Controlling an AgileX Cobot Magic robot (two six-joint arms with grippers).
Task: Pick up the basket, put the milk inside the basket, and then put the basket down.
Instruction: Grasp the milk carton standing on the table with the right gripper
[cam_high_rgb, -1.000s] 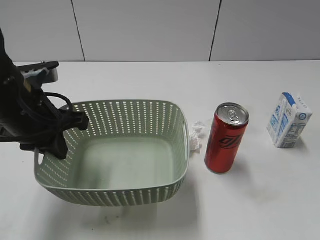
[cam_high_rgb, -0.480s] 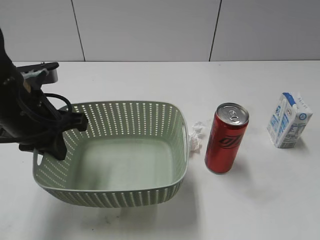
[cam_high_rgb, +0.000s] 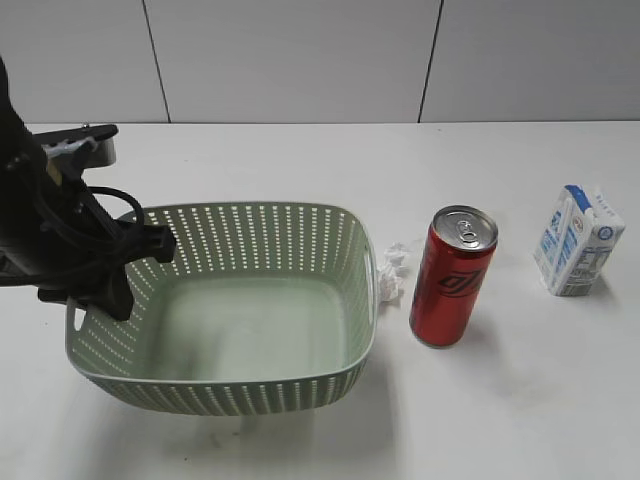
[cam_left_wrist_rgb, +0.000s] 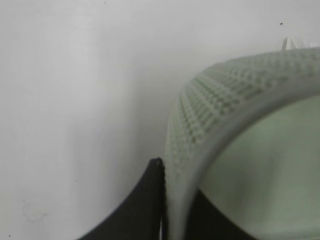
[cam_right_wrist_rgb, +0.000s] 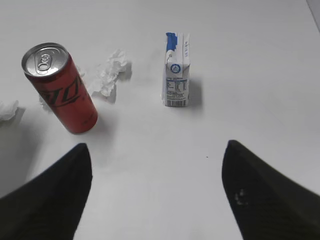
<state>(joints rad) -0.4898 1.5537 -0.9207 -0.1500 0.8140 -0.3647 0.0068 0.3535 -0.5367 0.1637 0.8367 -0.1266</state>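
Basket (cam_high_rgb: 235, 310), pale green and perforated, lies near the left edge of the surface, with the left gripper (cam_high_rgb: 110, 285) closed on its left wall; the left wrist view shows one dark finger outside the wall (cam_left_wrist_rgb: 145, 205) and another inside it, so the wall is pinched between them. Whether the basket is clear of the surface cannot be told for certain. Crumpled paper (cam_high_rgb: 393, 270) lies just beside the basket's right wall, then a red can (cam_high_rgb: 452, 275) stands upright toward the middle. Milk (cam_high_rgb: 578, 240), a white and blue carton, stands upright near the right edge, well apart from the can. Right gripper (cam_right_wrist_rgb: 157, 195) hangs wide open and empty above the surface, short of the carton. To lift well, the left arm should probably rise slowly and hold the basket level, since a one-sided grip may let the far side sag; the right gripper should centre on the carton's narrow faces, clear of the can.
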